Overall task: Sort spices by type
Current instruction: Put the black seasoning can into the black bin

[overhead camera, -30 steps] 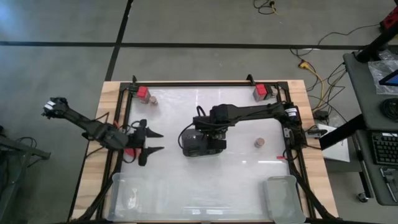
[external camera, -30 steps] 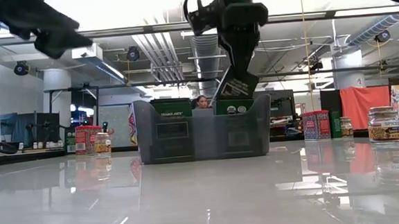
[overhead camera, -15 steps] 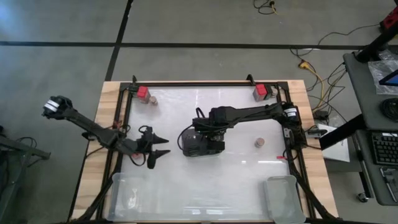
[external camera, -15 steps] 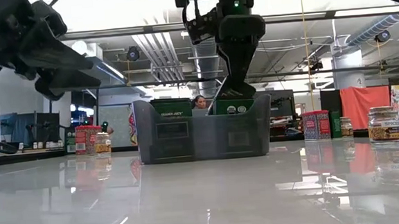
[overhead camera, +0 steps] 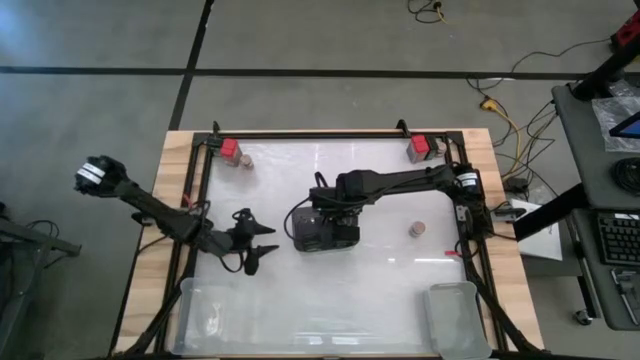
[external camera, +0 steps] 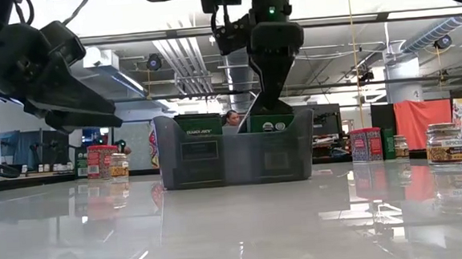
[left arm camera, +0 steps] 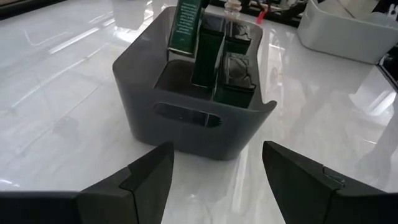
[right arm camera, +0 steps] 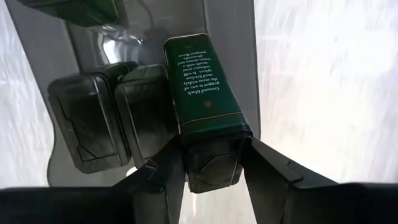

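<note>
- Two arms in play: we see the right gripper (right arm camera: 208, 163) over the grey holder (overhead camera: 322, 232) mid-desk, fingers clamped on a green pepper tin (right arm camera: 204, 112); judged step is lowering that tin in
- Left gripper (overhead camera: 258, 240) hovers beside the holder, fingers apart, empty
- We advise a straight vertical lowering, then release, since neighbouring dark tins (right arm camera: 93, 118) touch it; the left could steady the holder wall
- Spices on the desk (overhead camera: 380, 275): red boxes (overhead camera: 231, 150) (overhead camera: 419, 148) at both far corners, one small jar (overhead camera: 417, 230) right of the holder
</note>
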